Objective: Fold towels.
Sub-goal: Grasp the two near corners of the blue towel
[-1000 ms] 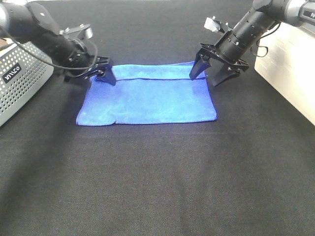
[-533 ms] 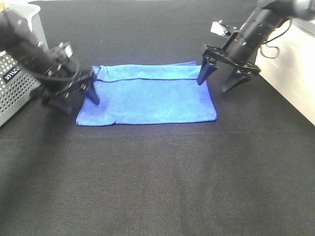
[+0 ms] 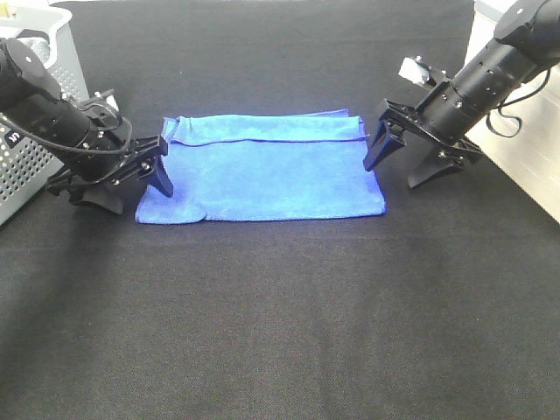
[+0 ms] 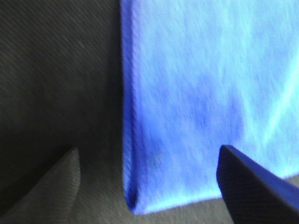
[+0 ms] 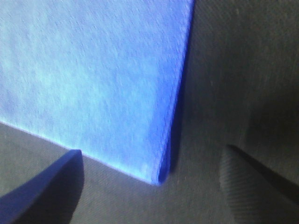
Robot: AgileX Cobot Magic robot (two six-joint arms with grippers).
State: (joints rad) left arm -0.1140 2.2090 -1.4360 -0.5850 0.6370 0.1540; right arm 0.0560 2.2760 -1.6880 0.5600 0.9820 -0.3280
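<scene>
A blue towel (image 3: 262, 175) lies flat on the black table, its far strip folded over toward the middle. My left gripper (image 3: 127, 188) is open and empty, low beside the towel's left edge near its front left corner; the left wrist view shows that edge and corner (image 4: 135, 196) between the spread fingers (image 4: 252, 186). My right gripper (image 3: 404, 168) is open and empty beside the towel's right edge; the right wrist view shows the towel's corner (image 5: 159, 175) between its fingers (image 5: 46, 191).
A grey perforated basket (image 3: 26, 122) stands at the far left behind the left arm. A white block (image 3: 525, 122) lines the right side behind the right arm. The black table (image 3: 280, 324) stretches in front of the towel.
Both grippers have moved from the towel's far corners toward the front along its sides, the left one down to the front left corner. The towel has stayed put.
</scene>
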